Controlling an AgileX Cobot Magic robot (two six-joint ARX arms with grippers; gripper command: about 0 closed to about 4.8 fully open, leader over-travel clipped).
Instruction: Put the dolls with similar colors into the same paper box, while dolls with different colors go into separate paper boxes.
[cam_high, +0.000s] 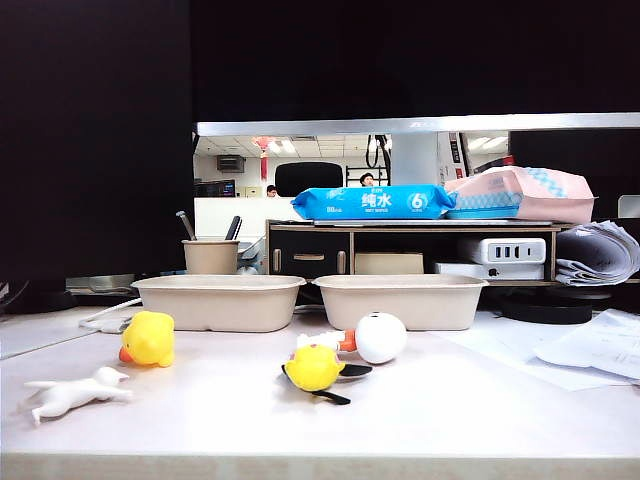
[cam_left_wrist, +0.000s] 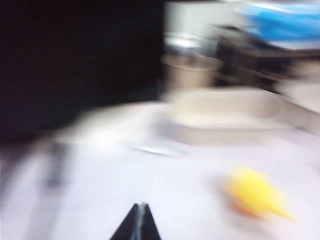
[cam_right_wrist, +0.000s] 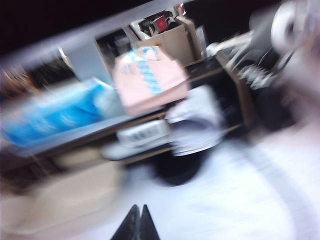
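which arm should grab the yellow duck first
Left, probably. The left tool, shut, has the yellow duck on the table before it; the right tool, also shut, faces the shelf clutter, no doll in sight.

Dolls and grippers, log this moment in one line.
dolls: all four on table, none boxed | paper boxes: both empty | left gripper: shut, empty | right gripper: shut, empty

Office desk in an open-plan workplace.
A pen cup (cam_high: 210, 256), paper stacks (cam_high: 598, 252), a desk shelf (cam_high: 410, 250) and ceiling lights (cam_high: 280, 146) behind show it.
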